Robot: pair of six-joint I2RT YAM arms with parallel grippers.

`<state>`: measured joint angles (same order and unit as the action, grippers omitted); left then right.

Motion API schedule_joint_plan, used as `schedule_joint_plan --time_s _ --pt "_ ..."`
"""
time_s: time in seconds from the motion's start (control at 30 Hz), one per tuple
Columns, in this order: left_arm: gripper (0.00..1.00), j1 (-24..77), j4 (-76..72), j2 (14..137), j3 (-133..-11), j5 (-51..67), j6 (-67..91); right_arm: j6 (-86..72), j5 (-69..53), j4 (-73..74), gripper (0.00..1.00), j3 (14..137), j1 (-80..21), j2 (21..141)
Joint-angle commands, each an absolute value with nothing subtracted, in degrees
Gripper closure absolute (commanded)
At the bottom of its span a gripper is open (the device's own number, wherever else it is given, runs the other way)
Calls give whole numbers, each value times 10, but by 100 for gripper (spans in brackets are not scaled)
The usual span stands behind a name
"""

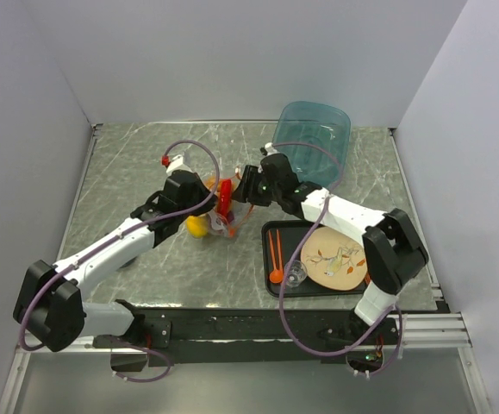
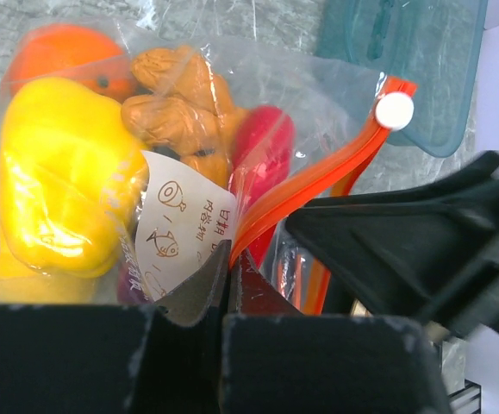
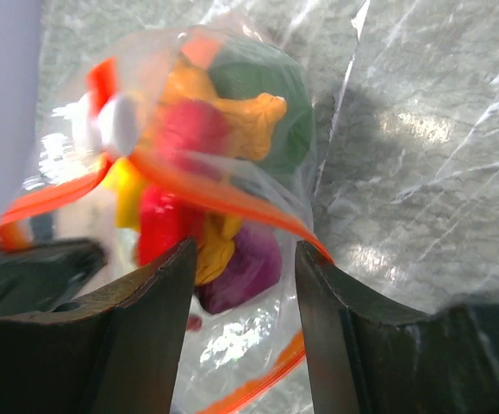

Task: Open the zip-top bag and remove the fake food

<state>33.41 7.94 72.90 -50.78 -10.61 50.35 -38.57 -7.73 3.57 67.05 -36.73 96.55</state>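
Note:
The zip-top bag (image 1: pixel 221 216) lies mid-table, clear with an orange-red zip strip (image 2: pixel 318 177) and a white slider (image 2: pixel 395 110). The fake food (image 2: pixel 59 172) is inside it: yellow, orange, tan and red pieces, plus green and purple ones in the right wrist view (image 3: pixel 240 267). My left gripper (image 1: pixel 206 205) is shut on the bag's edge by the strip (image 2: pixel 229 267). My right gripper (image 1: pixel 243 188) is open, its jaws either side of the bag's mouth (image 3: pixel 245 259). There the two sides of the strip (image 3: pixel 223 197) stand apart.
A translucent blue tub (image 1: pixel 315 138) stands at the back right, just behind the right arm. A black tray (image 1: pixel 271 231) at the front right holds a tan plate (image 1: pixel 335 259), an orange spoon (image 1: pixel 276 274) and sticks. Grey walls close in the table.

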Motion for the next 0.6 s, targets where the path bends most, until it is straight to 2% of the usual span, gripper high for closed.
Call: schedule_joint_plan --time_s 0.0,0.57 --pt "99 335 58 734 -520 -116 506 -384 -54 46 44 677 -367 920" --pt "99 336 57 742 -530 -107 498 -415 -53 53 44 751 -400 985"
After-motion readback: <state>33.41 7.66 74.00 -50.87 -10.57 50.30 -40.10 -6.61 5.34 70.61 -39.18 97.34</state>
